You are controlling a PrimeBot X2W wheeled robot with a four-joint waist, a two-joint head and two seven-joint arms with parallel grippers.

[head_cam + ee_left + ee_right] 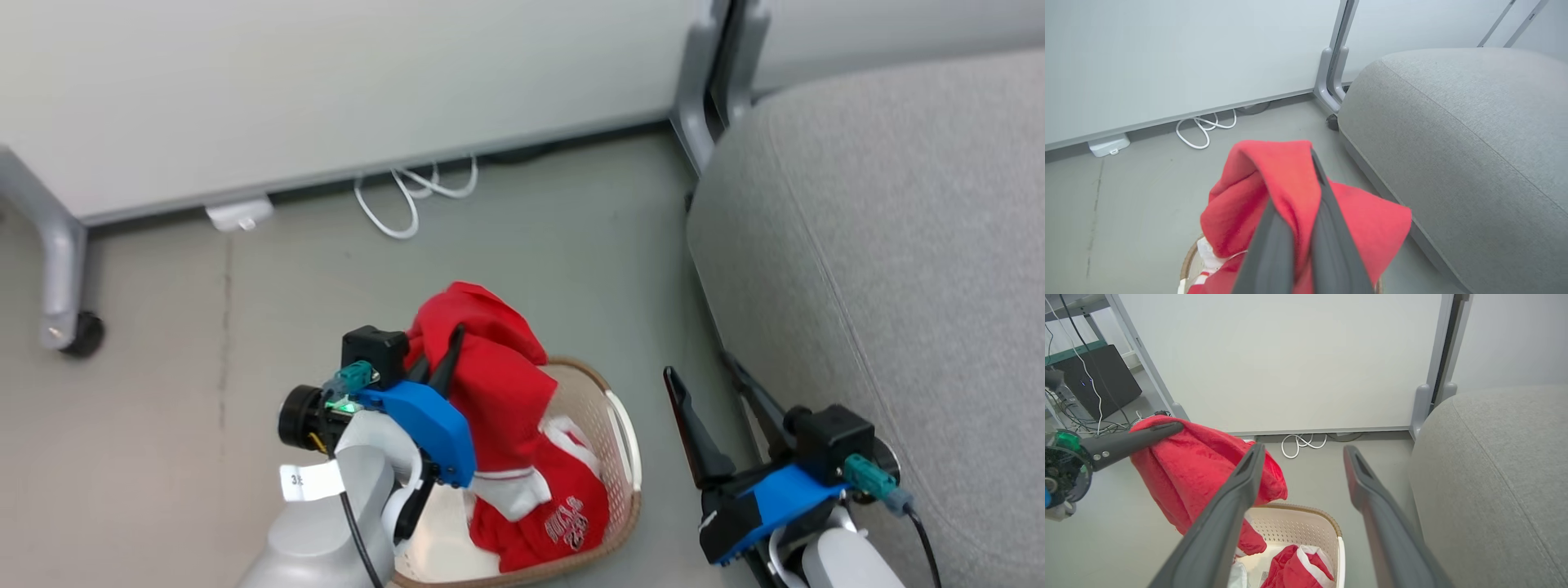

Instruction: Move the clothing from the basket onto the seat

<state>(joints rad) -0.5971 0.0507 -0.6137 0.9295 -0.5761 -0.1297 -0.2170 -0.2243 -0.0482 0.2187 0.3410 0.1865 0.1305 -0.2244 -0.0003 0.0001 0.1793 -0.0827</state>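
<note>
Seat: the seat [882, 245] takes up the right side and has no clothing on it; its near edge runs just beside my right gripper.
Floor: the floor [531, 245] carries the basket, close to the seat's foot.
Basket: the basket [600, 384] stands between my two arms, with its right rim toward the seat.
Lifted garment: the lifted garment [490, 367] is red, raised above the basket's left rim, and its tail hangs down into the basket.
Other garment: the other garment [563, 514] is red with white trim and lies in the basket's near right corner.
Left gripper: my left gripper [447, 355] has its jaws pressed together, pinching a fold of the lifted garment.
Right gripper: my right gripper [699, 367] has its jaws spread wide and holds nothing, over the floor between basket and seat.
Step in hand: I judge it to be carrying the lifted garment to the seat.
Doing it well: I should raise it until the tail clears the rim, or it may drag the basket or snag the other garment. Then I should swing right and release well in from the seat's edge.
Writing: the white lettering [571, 523] on the other garment is tilted and too small to read surely. A tag [309, 482] on my left forearm begins with a 3; the rest is unclear.
</note>
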